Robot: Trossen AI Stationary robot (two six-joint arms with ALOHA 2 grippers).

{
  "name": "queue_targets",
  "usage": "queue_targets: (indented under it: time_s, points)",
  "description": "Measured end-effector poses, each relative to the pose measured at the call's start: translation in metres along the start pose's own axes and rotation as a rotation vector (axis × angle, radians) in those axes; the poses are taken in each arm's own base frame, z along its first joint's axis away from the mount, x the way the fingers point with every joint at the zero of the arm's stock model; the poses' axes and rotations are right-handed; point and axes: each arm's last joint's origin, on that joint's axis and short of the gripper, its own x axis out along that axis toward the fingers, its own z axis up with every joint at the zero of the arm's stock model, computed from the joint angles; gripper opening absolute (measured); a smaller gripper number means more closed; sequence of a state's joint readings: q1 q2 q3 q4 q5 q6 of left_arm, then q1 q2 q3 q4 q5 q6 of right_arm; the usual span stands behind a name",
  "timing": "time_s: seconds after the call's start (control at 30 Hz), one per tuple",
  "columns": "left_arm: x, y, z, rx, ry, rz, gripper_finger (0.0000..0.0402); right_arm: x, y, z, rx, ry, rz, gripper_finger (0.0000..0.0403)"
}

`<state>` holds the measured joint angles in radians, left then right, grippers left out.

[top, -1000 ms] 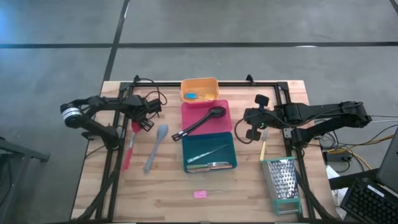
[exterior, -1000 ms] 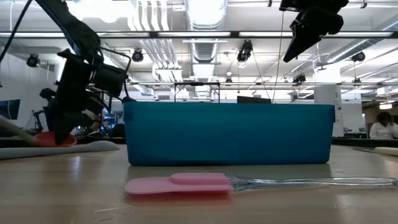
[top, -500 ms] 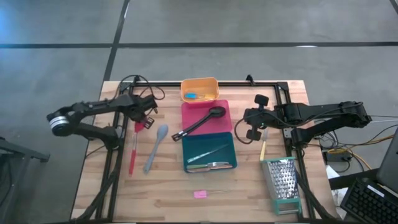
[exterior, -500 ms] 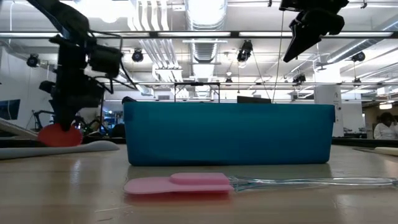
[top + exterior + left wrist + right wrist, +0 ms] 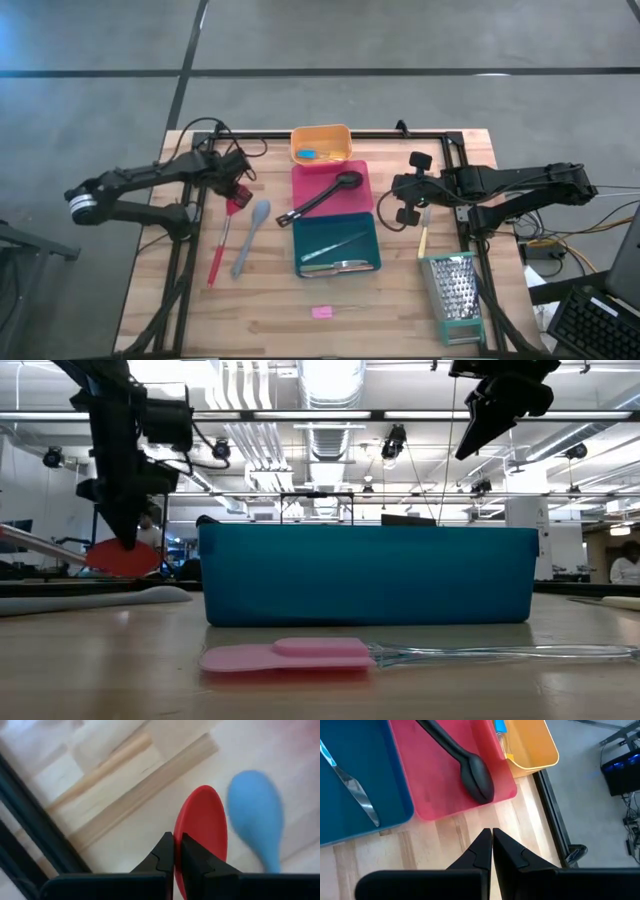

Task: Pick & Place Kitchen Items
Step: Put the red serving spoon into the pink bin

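My left gripper [image 5: 237,190] is shut on the red spatula [image 5: 224,240], whose head [image 5: 122,557] hangs just below the fingers. The handle runs toward the near edge; whether its free end rests on the wood, I cannot tell. Beside it the grey spoon [image 5: 250,237] lies flat on the table. A black spoon [image 5: 322,197] lies in the pink tray [image 5: 360,172], and a knife lies in the teal tray [image 5: 372,235]. My right gripper [image 5: 405,207] hovers shut and holding nothing, right of the pink tray. The yellow-handled knife [image 5: 423,238] lies below it. My left gripper pinches the rim of the spatula's red head [image 5: 186,836] between its two fingers. The fingers [image 5: 165,855] come from above, pointing steeply down. The head is lifted clear of the table, and the handle [image 5: 35,542] slants away toward the near edge.
The orange tray [image 5: 335,133] with small blue pieces stands at the far edge. A metal box grater [image 5: 455,295] stands near right. A pink piece [image 5: 321,312] lies by the near edge. Black frame rails [image 5: 180,245] run along the table's sides.
My left gripper has risen and shifted a little toward the table's right edge. The spatula's red head has come up off the table with it, and the whole spatula has swung toward the grey spoon, handle trailing.
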<state>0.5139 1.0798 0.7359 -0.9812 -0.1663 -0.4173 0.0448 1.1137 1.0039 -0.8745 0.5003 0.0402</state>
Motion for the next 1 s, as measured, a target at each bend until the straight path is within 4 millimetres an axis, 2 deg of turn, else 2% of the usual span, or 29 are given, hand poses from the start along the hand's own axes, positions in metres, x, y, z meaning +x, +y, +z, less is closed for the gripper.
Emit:
queue_targets:
  time_s: [0.27, 0.43, 0.57, 0.77, 1.0]
  points:
    - [-0.034, -0.016, 0.017, 0.068, -0.123, -0.069, 0.0013, 0.0, 0.0, 0.0, -0.007, -0.001, 0.001, 0.0008]
    - [-0.067, -0.026, 0.029, 0.103, -0.237, -0.119, 0.0013, 0.0, 0.0, 0.0, -0.009, -0.003, 0.001, 0.0008]
    - [-0.094, -0.038, 0.04, 0.144, -0.357, -0.093, 0.0013, 0.0, 0.0, 0.002, -0.012, -0.022, 0.002, 0.0008]
    - [-0.117, -0.076, 0.069, 0.257, -0.453, -0.05, 0.0013, 0.0, 0.0, 0.005, -0.026, -0.049, 0.002, 0.0008]
    - [-0.123, -0.12, 0.11, 0.372, -0.413, 0.147, 0.0013, 0.0, 0.0, 0.005, -0.023, -0.044, 0.002, 0.0008]
